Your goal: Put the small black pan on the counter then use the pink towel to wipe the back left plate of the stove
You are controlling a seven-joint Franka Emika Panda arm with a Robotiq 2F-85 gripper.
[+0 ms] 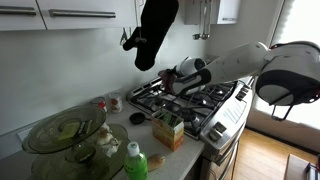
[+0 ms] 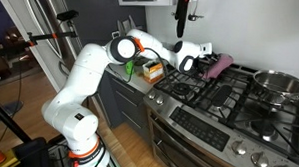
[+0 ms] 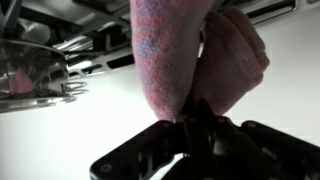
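Note:
My gripper (image 3: 190,125) is shut on the pink towel (image 3: 185,55), which bunches up between the fingers and fills the middle of the wrist view. In both exterior views the gripper (image 2: 193,62) hangs low over the back left plate (image 2: 203,77) of the stove (image 2: 224,111), with the towel (image 2: 219,64) trailing toward the wall. From the counter side the gripper (image 1: 173,78) is over the near grates of the stove (image 1: 205,100). The small black pan is on the counter, beside the box. The pale counter (image 1: 140,128) runs beside the stove.
A shiny steel pot (image 2: 280,85) stands on the stove's back right grate and shows in the wrist view (image 3: 30,70). A black oven mitt (image 1: 155,35) hangs above the stove. Glass plates (image 1: 60,132), a green bottle (image 1: 135,160) and a box (image 1: 168,130) crowd the counter.

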